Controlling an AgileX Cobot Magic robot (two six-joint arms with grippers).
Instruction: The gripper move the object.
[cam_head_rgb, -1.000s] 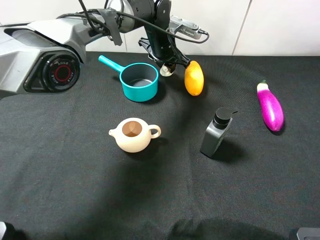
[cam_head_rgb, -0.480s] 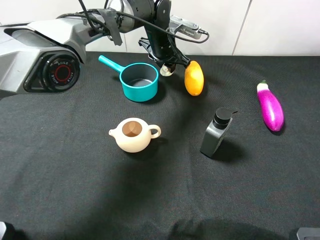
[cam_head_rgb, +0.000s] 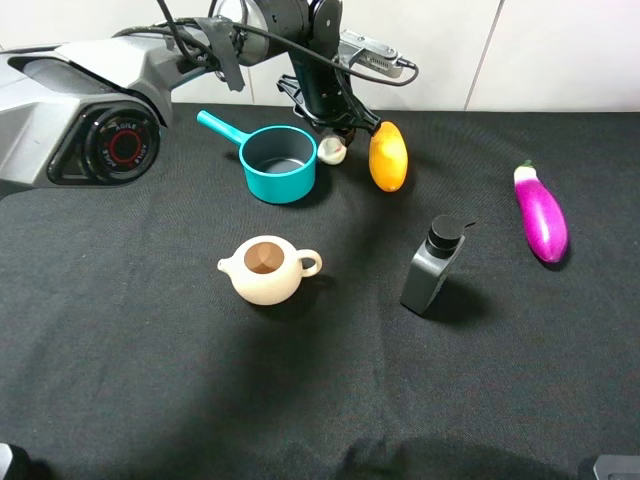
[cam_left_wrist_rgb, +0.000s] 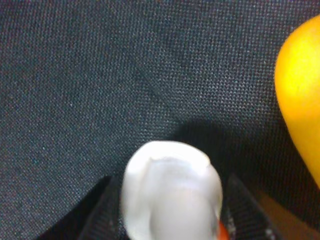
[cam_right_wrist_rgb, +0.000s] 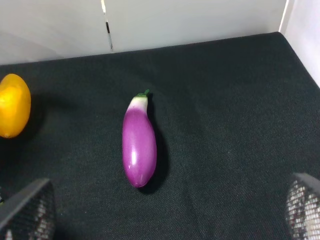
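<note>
Black cloth is covering the whole table (cam_head_rgb: 150, 380), with a white wall (cam_head_rgb: 560, 50) running along its far edge, as the grey-and-black left arm (cam_head_rgb: 100, 70) is reaching in from the far left and bending down over the far middle of the surface. Five of the six props are lying loosely spread around it, probably so that each can be picked without disturbing another: a teal saucepan (cam_head_rgb: 278, 163) far and left of centre, a beige teapot (cam_head_rgb: 265, 270) nearer the middle, a purple aubergine (cam_head_rgb: 541, 215) on the right, a dark pump bottle (cam_head_rgb: 430, 268) standing upright to the right of the teapot, and a yellow fruit (cam_head_rgb: 388, 156) at the far centre. The left gripper (cam_head_rgb: 333, 128) is hanging straight above the narrow gap between saucepan and fruit, a top-down approach that appears forced by those two close neighbours. Beneath it the object (cam_head_rgb: 332, 151), a small cream-white bulb, is sitting low in that gap, apparently resting on the cloth just beside the saucepan and near the fruit. The left wrist camera is showing dark fingers (cam_left_wrist_rgb: 102, 212) flanking the bulb on both sides, and they are letting it go. The right gripper (cam_right_wrist_rgb: 165, 220) is hovering at the near right with its jaws spread wide and nothing between them, seemingly parked clear of the work.
</note>
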